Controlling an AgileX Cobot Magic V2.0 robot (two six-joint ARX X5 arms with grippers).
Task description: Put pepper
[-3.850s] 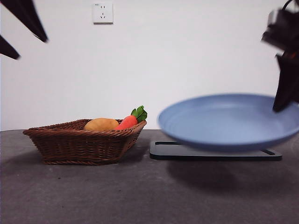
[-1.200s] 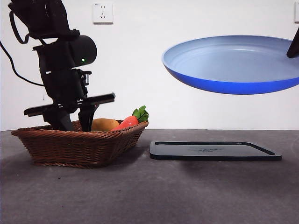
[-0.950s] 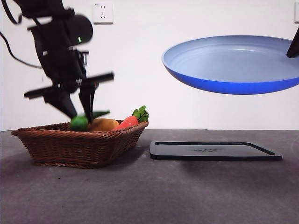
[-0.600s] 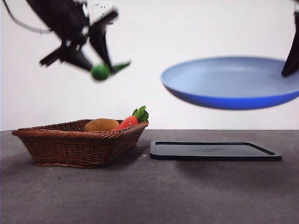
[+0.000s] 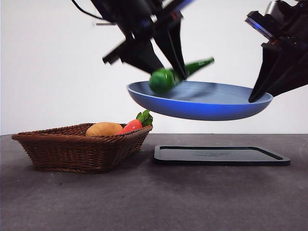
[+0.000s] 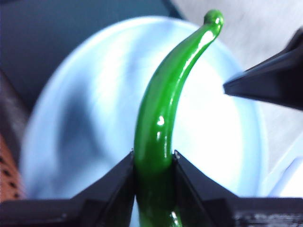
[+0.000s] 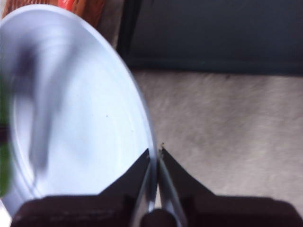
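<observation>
My left gripper (image 5: pixel 168 72) is shut on the glossy green pepper (image 5: pixel 173 76) and holds it just over the blue plate (image 5: pixel 207 103), in the air above the table. In the left wrist view the pepper (image 6: pixel 163 113) curves up from between my jaws over the pale plate (image 6: pixel 85 118). My right gripper (image 5: pixel 262 94) is shut on the plate's right rim and holds the plate aloft. In the right wrist view the plate's rim (image 7: pixel 144 137) sits between my jaws (image 7: pixel 155 156).
A brown wicker basket (image 5: pixel 79 149) stands on the table at the left with a tan potato-like lump (image 5: pixel 103 129) and an orange carrot (image 5: pixel 132 125) in it. A flat black tray (image 5: pixel 221 155) lies under the plate.
My left gripper lifted the pepper out of the basket and carried it right, over the plate. My right gripper has moved the plate left and lower, toward the pepper.
</observation>
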